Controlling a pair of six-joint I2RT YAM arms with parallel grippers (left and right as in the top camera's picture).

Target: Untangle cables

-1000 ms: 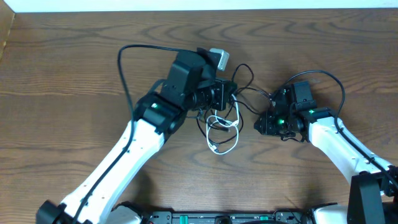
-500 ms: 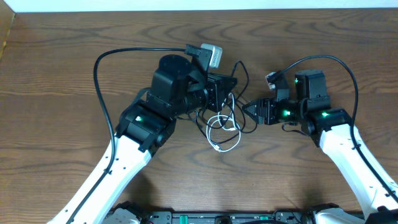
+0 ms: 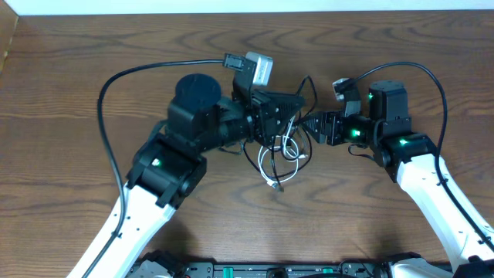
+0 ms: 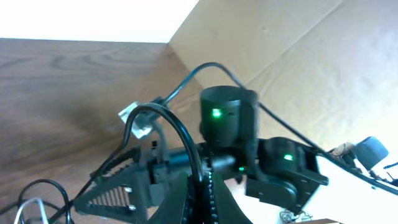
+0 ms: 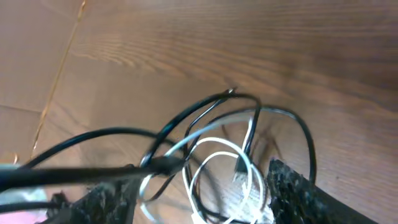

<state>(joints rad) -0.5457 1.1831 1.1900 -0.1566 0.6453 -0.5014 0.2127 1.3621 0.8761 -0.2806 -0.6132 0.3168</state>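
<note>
The thin cables hang in a tangle between my two grippers. The white cable [image 3: 272, 164] loops down above the table, with thin black cable [image 3: 309, 91] looped around it. My left gripper [image 3: 284, 116] is shut on a black cable [image 4: 180, 127], which arcs up from its jaws [image 4: 202, 182]. My right gripper [image 3: 307, 123] points left at the tangle. It is open, and the white loops [image 5: 219, 142] and black strands [image 5: 205, 106] lie between its fingers [image 5: 199, 186]. The right gripper's ridged fingers also show in the left wrist view [image 4: 118, 190].
The thick black robot cable [image 3: 108, 85] arcs wide off the left arm, and another [image 3: 436, 77] arcs over the right arm. A grey camera block [image 3: 258, 68] sits on the left wrist. The wooden table [image 3: 77, 46] extends all around.
My left gripper has lifted the tangle. My right gripper has turned from pointing down to pointing left and moved in onto the tangle.
</note>
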